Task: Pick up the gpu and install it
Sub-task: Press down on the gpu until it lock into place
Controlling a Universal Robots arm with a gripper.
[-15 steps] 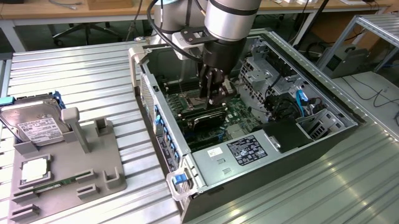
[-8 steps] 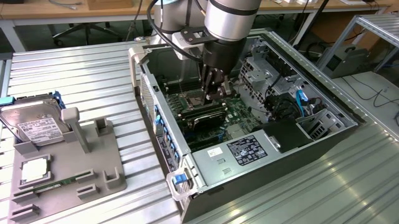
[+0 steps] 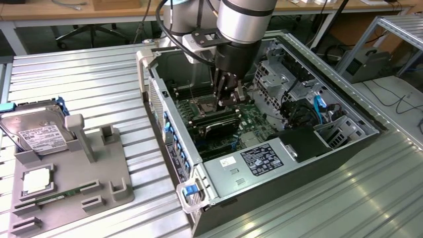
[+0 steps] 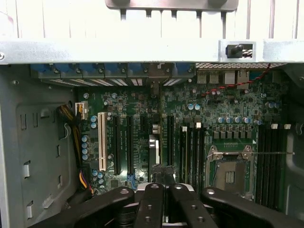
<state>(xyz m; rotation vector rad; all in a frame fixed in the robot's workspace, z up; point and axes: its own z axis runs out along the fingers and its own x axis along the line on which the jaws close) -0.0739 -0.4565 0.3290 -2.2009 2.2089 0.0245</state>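
The gpu (image 4: 153,147) stands edge-on among the motherboard's expansion slots, running from the case's rear brackets toward my fingers. My gripper (image 4: 166,190) is shut, its black fingertips together over the card's upper edge; I cannot tell whether they pinch it, only rest on it or are clear of it. In the exterior view the gripper (image 3: 228,99) reaches straight down into the open computer case (image 3: 330,89), over the middle of the motherboard, and the card shows in plain view below the fingers.
On the exterior view's left, a grey fixture (image 3: 73,183) holds a hard drive (image 3: 36,134), a processor chip (image 3: 36,181) and a green memory stick (image 3: 49,198). The case also holds a labelled power supply (image 3: 261,158), drive cages and blue cables (image 3: 317,109).
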